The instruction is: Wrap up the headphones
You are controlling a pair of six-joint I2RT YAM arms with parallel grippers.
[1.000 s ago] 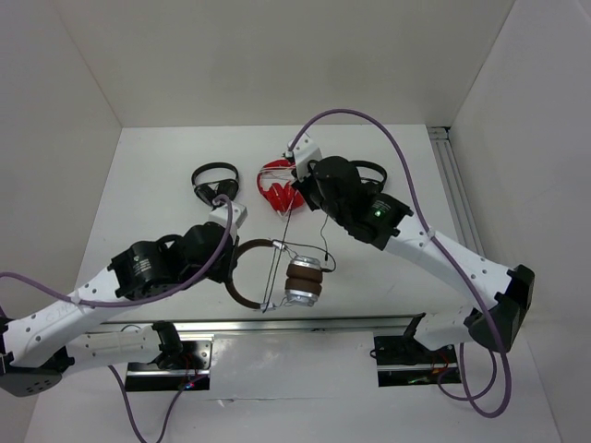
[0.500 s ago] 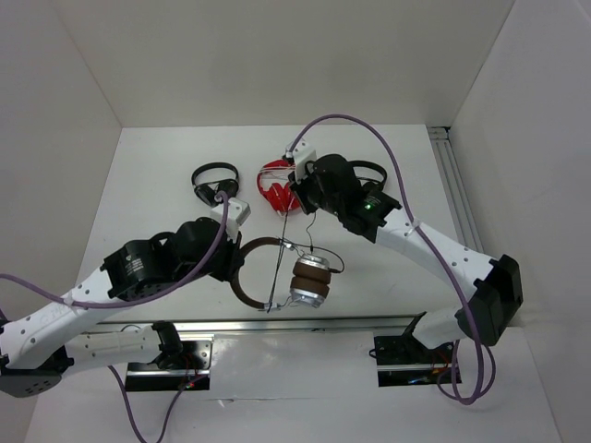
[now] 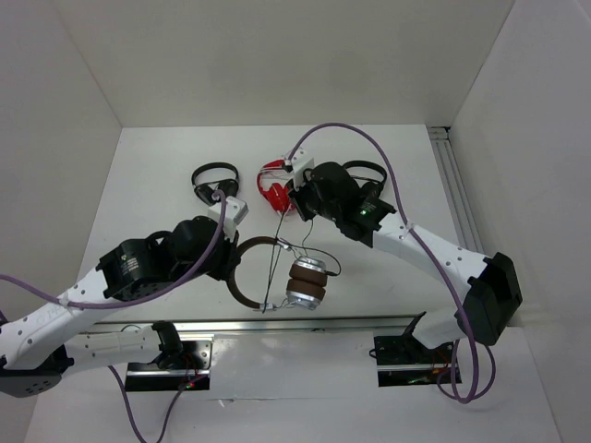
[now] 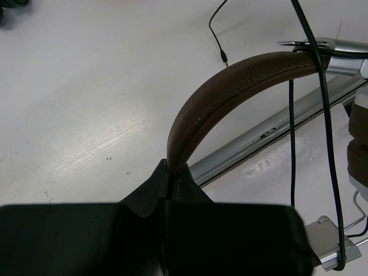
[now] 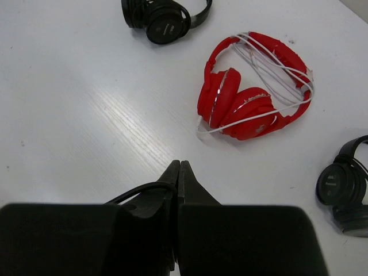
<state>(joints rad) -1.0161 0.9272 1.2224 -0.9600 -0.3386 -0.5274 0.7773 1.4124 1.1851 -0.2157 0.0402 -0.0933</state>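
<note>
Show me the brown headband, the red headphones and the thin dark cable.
Brown leather headband [image 4: 230, 80], left wrist view, top of arch.
Red headphones with white cord [image 5: 218, 99], right wrist view, one ear cup.
Thin dark cable [image 4: 291, 149], left wrist view, hanging stretch.

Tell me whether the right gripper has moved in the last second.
Yes. In the top view the right gripper has drifted slightly left and down the picture, further over the red headphones, which have not moved.

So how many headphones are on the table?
3: red pair in the middle, one black pair back left, another half hidden by the right arm.
</note>
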